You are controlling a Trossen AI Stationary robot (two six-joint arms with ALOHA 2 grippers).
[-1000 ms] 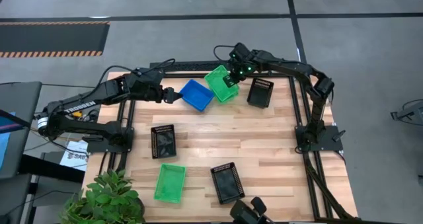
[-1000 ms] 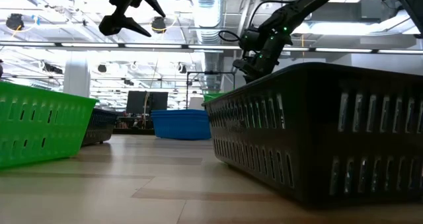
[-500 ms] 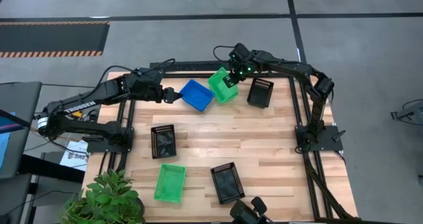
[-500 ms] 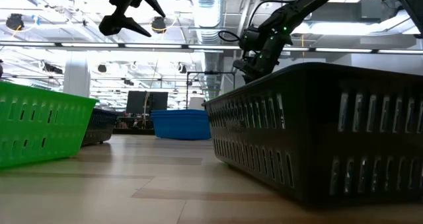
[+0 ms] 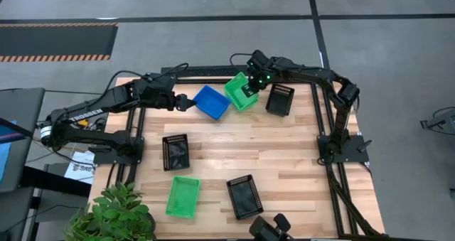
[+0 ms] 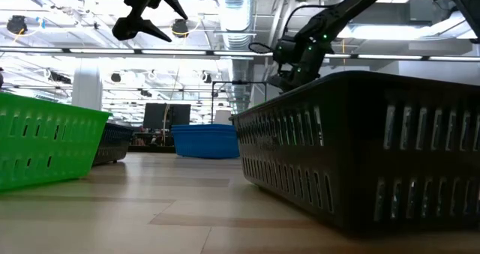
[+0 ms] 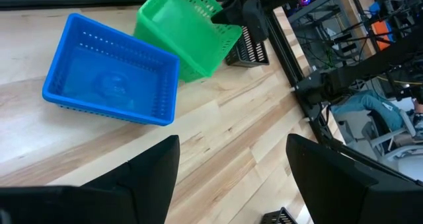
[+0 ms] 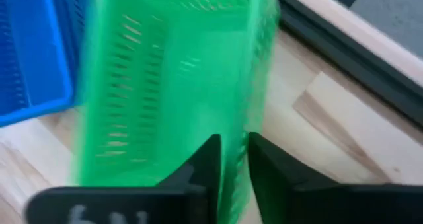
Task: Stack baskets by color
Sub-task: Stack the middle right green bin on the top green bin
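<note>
A green basket [image 5: 238, 92] [image 7: 185, 26] sits tilted at the table's far edge, right beside a blue basket [image 5: 212, 102] [image 7: 109, 72]. My right gripper [image 5: 250, 87] [image 8: 232, 164] is slightly open around the green basket's wall, on the side away from the blue one. My left gripper [image 5: 186, 103] [image 7: 231, 151] hangs open just left of the blue basket and touches nothing. A second green basket [image 5: 183, 197] lies flat near the front edge. My right gripper has the green basket's side wall [image 8: 232, 145] loosely between its two fingers, one inside the basket and one outside. The fingers come steeply from above. The basket is tilted, with the side at my right gripper raised and the opposite side low beside the blue basket.
Three black baskets lie flat: one right of the green basket [image 5: 279, 99], one at mid-left [image 5: 175, 151] and one at the front [image 5: 244, 196], which fills the low view's right side [image 6: 360, 156]. A potted plant [image 5: 114, 216] stands at the front left corner.
My right gripper has sunk slightly with the green basket. In the low view, the strip of green seen above the near black basket's rim has dropped out of sight. The left arm has kept still.
</note>
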